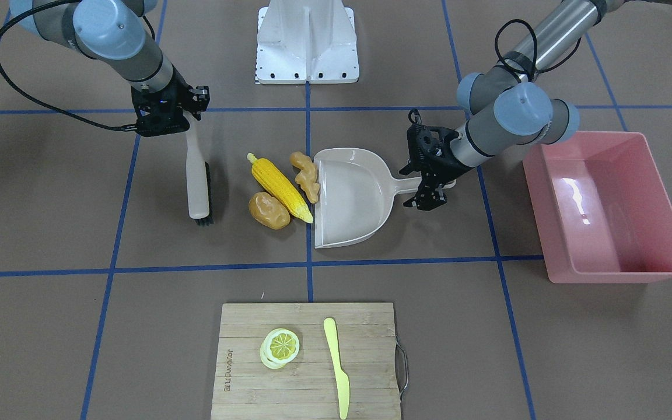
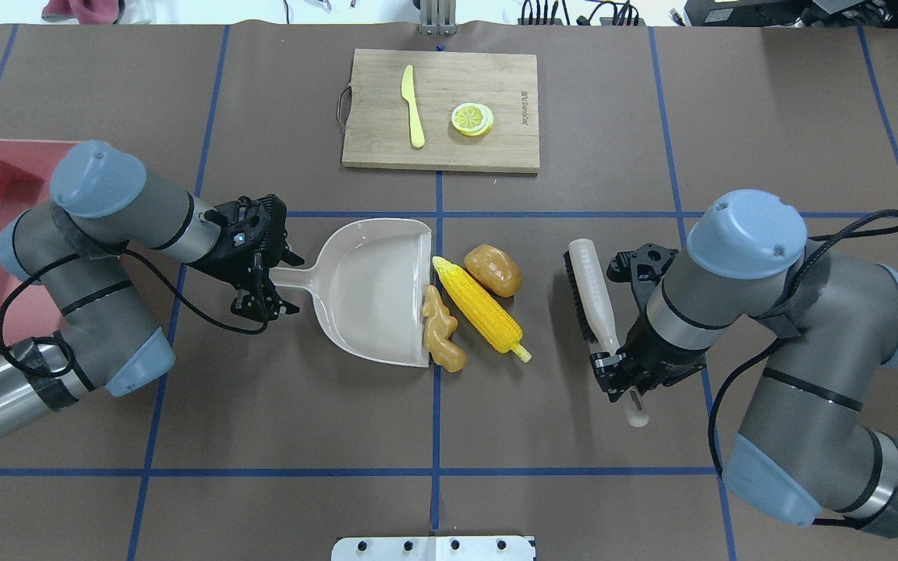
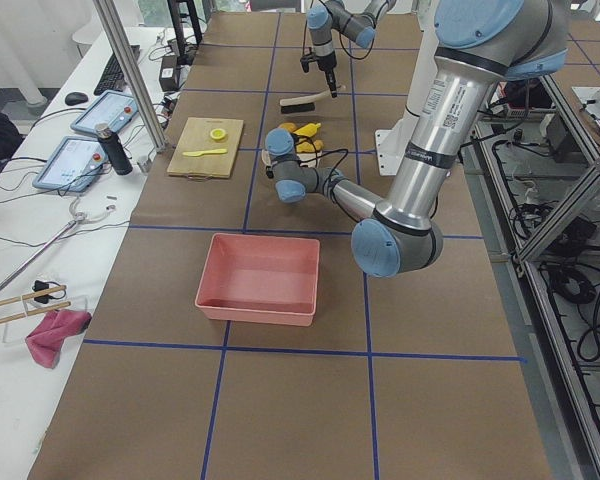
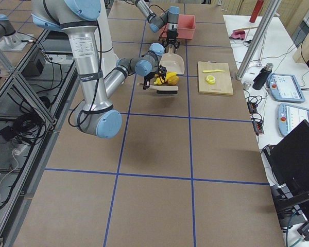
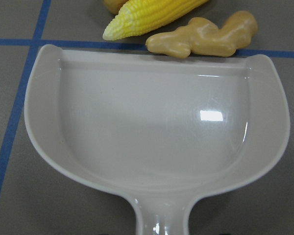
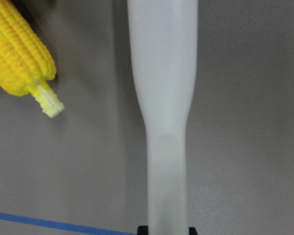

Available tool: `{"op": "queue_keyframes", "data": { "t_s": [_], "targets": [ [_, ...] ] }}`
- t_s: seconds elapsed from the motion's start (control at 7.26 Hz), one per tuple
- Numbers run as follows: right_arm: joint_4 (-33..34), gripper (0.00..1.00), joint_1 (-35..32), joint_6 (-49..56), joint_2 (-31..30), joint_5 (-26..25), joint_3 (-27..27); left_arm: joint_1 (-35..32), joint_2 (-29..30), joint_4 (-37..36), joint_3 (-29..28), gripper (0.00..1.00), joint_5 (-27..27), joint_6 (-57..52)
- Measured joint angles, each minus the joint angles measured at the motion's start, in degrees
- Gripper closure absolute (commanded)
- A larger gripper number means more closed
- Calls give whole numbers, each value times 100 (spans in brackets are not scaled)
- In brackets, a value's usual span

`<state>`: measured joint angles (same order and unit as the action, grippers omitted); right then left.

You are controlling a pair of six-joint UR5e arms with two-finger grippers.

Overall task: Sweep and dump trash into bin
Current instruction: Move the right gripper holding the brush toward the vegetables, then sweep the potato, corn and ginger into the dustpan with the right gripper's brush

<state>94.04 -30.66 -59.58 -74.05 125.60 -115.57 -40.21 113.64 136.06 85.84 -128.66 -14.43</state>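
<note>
Starting nearest the robot's base, I am watching the right tool (image 2: 617,372) gripping the narrow end of the white plastic hand brush with dark bristles (image 2: 589,290), jaws closed on its handle. The brush is sitting well apart from the trash on the side away from the pan, and I cannot tell whether its bristles are touching the counter. Across from it, the left tool (image 2: 276,274) is hovering open at the handle of the beige plastic dustpan (image 2: 363,288), which is lying flat and empty with its open lip facing the trash. The tan knobbly toy ginger root (image 2: 441,339) is resting against that lip. The yellow toy corn cob (image 2: 484,310) is lying slantwise just beside it, tip at the lip, and the rounded orange-brown toy potato (image 2: 493,269) is sitting against the corn's other side. I am judging that the sweep itself is just starting. The next move is calling for the brush to travel low toward the lip, pushing all three pieces in while the left arm is bracing the pan. The large pink rectangular plastic bin (image 1: 616,221) is waiting empty out at the robot's left. Farthest off, the bamboo cutting board (image 2: 511,148) is carrying a lemon slice (image 2: 472,119) and a pale yellow plastic knife (image 2: 413,105); its burned-in wordmark is too small for me to read.
</note>
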Motion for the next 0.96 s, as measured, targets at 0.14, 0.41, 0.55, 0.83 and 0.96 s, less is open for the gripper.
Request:
{"op": "queue_keyframes", "data": {
  "t_s": [0.14, 0.41, 0.55, 0.83, 0.96],
  "targets": [
    [-6, 100, 130, -74, 112, -74, 38, -2, 0, 8, -2, 20, -1, 1],
    [-8, 100, 273, -115, 360, -129, 241, -3, 6, 11, 2, 20, -2, 7],
    [-11, 100, 297, -143, 530, -142, 413, -4, 8, 9, 2, 20, -2, 12],
    [-14, 100, 344, -196, 704, -147, 587, -3, 9, 9, 3, 20, 0, 18],
    [-11, 100, 365, -210, 813, -140, 653, 1, 9, 9, 3, 20, 4, 21]
  ]
}}
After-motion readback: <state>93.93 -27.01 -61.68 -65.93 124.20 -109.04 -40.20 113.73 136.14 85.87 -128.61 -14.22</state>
